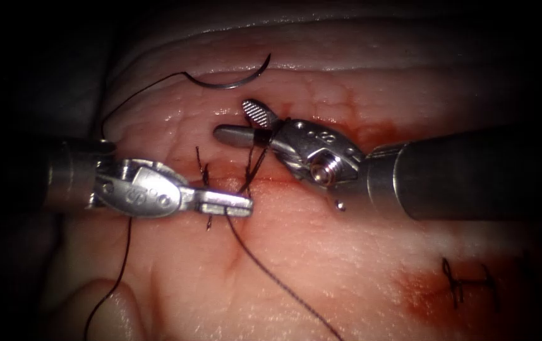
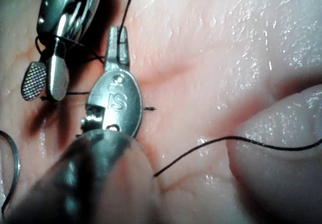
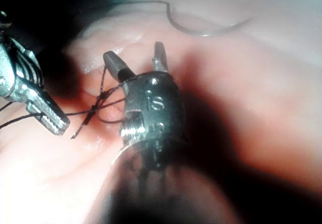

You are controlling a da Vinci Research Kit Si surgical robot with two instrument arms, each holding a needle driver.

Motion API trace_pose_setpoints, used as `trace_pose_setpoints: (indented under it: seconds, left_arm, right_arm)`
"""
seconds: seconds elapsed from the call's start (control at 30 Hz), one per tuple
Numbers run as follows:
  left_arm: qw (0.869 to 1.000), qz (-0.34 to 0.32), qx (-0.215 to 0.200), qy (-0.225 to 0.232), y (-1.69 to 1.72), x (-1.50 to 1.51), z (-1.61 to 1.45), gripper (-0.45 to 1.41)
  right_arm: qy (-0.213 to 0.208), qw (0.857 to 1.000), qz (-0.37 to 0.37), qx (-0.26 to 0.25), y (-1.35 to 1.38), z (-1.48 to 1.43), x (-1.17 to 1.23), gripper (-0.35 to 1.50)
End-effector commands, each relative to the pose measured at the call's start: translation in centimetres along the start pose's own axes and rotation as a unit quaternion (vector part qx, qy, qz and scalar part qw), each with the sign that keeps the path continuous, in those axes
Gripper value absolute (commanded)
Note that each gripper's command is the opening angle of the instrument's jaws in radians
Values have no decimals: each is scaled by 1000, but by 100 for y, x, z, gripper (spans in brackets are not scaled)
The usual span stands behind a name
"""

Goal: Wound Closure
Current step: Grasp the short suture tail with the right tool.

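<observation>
Steel needle (image 1: 230,81) free on tissue (image 1: 347,252), left hand (image 1: 233,203) gripping thread (image 1: 283,284)

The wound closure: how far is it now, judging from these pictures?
Done: one stitch sits at lower right. In hand: left tool is shut on the thread at the cut; right tool is open with thread around it. The needle lies free on the tissue. Left: this knot.

the dark thin thread (image 1: 283,285) runs off the endoscope view's bottom edge. where it passes under the left arm's closed silver tool (image 1: 236,204), its course is hidden.
</observation>
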Motion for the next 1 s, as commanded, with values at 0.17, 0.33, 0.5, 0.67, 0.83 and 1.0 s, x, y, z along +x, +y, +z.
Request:
trace_pose_setpoints:
  seconds: [0.17, 0.33, 0.5, 0.67, 0.83, 1.0]
  left_arm:
    - [1000, 0, 2, 0, -8, -12, 11, -45]
    - [1000, -3, 3, 1, -12, -16, 13, -45]
    - [1000, -3, 3, 0, -11, -15, 13, -45]
    - [1000, -3, 3, 0, -10, -14, 13, -45]
    - [1000, -6, 3, 0, -9, -14, 12, -45]
    - [1000, -5, 2, 1, -7, -13, 11, -45]
  right_arm:
    - [1, 1000, -1, -1, 1, 7, -7, 93]
    - [2, 1000, -1, -7, 4, 8, -8, 91]
    - [-7, 1000, -7, -11, 4, 12, -15, 74]
    - [-20, 1000, -12, -11, 4, 15, -21, 56]
    - [-20, 1000, -12, -11, 4, 15, -21, 51]
    - [-22, 1000, -13, -12, 5, 14, -21, 19]
